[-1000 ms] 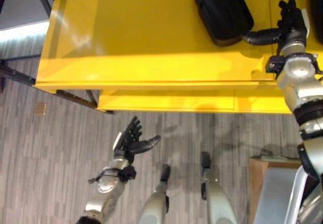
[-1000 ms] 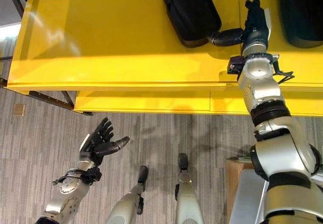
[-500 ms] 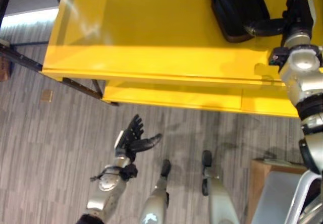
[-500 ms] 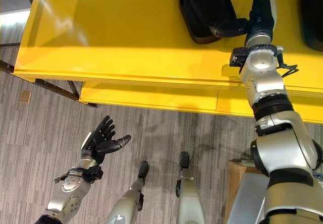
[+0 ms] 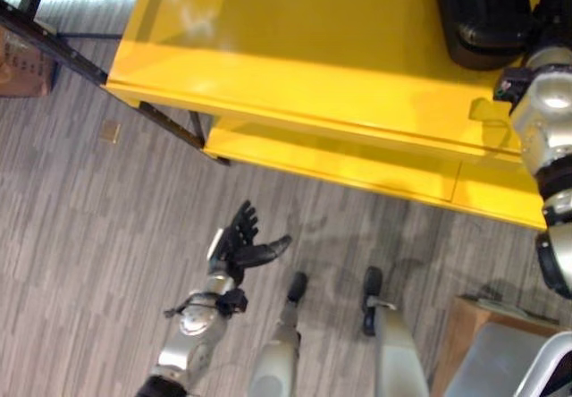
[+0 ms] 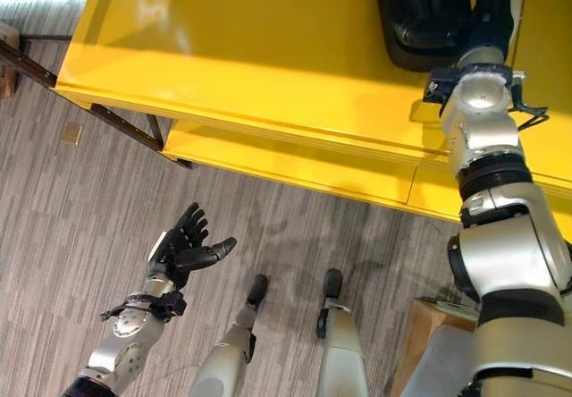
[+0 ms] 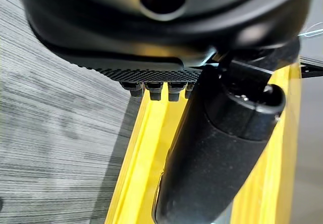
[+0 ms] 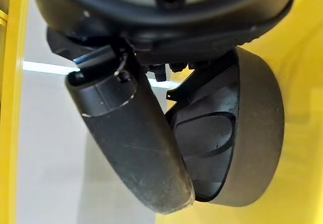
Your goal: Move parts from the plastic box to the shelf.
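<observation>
A bulky black part (image 5: 487,17) lies on the yellow shelf (image 5: 295,66) at the far right. My right hand (image 6: 492,4) reaches over the shelf's front edge and rests right beside that part, its fingers straight. In the right wrist view its thumb (image 8: 136,148) lies along the rounded black part (image 8: 242,133). My left hand (image 5: 237,245) hangs low over the grey floor in front of the shelf, open, with its thumb (image 7: 222,148) spread and nothing in it.
A lower yellow tier (image 5: 357,164) juts out under the top one. A dark metal frame bar (image 5: 89,66) runs along the shelf's left end. A brown box (image 5: 465,325) with a grey panel stands on the floor at the lower right.
The camera has swung, so the shelf now looks tilted and shifted right. My right hand stays beside the black part, and the left hand holds its open pose.
</observation>
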{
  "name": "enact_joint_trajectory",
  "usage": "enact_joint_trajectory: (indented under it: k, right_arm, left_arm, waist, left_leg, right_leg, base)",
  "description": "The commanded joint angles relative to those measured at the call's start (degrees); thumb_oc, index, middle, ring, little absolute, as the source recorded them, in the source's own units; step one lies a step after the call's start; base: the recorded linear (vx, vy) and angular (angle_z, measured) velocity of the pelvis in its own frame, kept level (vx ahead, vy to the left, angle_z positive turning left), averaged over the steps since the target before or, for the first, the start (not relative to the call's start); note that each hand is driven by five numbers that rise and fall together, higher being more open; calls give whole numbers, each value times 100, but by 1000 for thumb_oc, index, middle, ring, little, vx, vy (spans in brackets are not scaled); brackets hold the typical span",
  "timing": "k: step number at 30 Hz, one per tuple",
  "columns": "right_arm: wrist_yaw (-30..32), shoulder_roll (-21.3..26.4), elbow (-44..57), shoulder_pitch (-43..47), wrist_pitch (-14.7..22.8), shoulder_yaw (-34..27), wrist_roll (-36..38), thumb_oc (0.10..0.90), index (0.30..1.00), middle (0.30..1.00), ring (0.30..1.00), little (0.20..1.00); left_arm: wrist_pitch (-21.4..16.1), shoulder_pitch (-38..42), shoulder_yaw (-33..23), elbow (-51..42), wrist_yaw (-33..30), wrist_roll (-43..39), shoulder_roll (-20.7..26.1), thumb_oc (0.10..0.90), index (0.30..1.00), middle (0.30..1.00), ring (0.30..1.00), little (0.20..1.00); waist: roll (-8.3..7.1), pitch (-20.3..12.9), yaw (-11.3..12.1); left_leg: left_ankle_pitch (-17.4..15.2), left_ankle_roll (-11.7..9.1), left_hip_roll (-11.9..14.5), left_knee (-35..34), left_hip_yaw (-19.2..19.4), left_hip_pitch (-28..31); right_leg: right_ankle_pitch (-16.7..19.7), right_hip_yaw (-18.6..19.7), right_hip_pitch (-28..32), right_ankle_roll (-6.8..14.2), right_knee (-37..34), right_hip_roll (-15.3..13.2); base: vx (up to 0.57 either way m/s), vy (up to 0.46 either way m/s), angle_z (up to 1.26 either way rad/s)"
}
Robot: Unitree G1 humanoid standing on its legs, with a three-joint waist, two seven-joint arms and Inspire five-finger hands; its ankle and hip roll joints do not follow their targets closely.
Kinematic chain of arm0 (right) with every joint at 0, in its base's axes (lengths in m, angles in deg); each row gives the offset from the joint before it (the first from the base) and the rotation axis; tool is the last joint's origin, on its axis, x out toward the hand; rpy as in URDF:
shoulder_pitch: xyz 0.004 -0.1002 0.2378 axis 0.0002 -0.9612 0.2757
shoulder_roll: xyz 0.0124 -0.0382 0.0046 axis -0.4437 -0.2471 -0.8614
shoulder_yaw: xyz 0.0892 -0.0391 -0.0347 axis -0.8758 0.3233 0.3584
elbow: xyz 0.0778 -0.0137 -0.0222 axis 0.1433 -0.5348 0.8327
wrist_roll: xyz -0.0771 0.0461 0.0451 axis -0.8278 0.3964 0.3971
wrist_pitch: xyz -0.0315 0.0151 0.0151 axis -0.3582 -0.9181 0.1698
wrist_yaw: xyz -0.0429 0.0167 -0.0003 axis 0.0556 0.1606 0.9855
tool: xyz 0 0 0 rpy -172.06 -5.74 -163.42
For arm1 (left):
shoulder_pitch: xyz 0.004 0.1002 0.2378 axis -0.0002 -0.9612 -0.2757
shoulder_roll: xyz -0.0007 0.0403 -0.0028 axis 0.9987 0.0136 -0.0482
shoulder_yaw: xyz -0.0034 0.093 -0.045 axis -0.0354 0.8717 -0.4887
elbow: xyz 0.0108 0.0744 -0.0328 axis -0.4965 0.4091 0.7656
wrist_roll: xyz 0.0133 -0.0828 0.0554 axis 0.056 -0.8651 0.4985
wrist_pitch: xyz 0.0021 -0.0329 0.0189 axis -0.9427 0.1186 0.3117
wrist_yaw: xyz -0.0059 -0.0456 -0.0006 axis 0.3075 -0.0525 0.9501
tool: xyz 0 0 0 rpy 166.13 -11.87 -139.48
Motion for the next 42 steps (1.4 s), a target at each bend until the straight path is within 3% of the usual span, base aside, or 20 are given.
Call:
enact_joint_trajectory:
  k: [1,12,26,42]
  right_arm:
    - [-19,353,-112,595,343,140,69,900,1000,1000,1000,1000]
    - [-20,176,-219,319,319,-59,139,900,1000,1000,1000,1000]
    - [-11,-256,533,-235,323,-192,175,900,1000,1000,1000,1000]
    - [-109,-746,735,-786,246,-486,268,900,1000,1000,1000,1000]
  left_arm:
    - [-500,259,191,-425,-36,-9,108,900,1000,1000,1000,1000]
    - [-523,276,173,-442,-86,-44,52,900,1000,1000,1000,1000]
    - [-525,303,146,-431,-146,-90,46,900,1000,1000,1000,1000]
    - [-505,172,25,-475,-99,-137,102,900,1000,1000,1000,1000]
  waist:
    - [-56,-196,135]
    - [-81,-138,127]
    - [-214,-173,17]
    - [-298,-258,60]
  left_leg:
    - [441,27,312,-329,116,863]
    - [367,52,296,-329,175,878]
    - [266,116,357,-329,303,1032]
    - [53,217,343,-329,358,1198]
  right_leg:
    - [-373,270,-208,394,753,-373]
    - [-314,342,-279,412,750,-339]
    - [-137,424,-138,478,517,-271]
    - [1,494,79,528,264,-272]
  base:
    - [0,0,0]
    - [0,3,1]
    - [-1,28,-2]
    - [-5,33,-3]
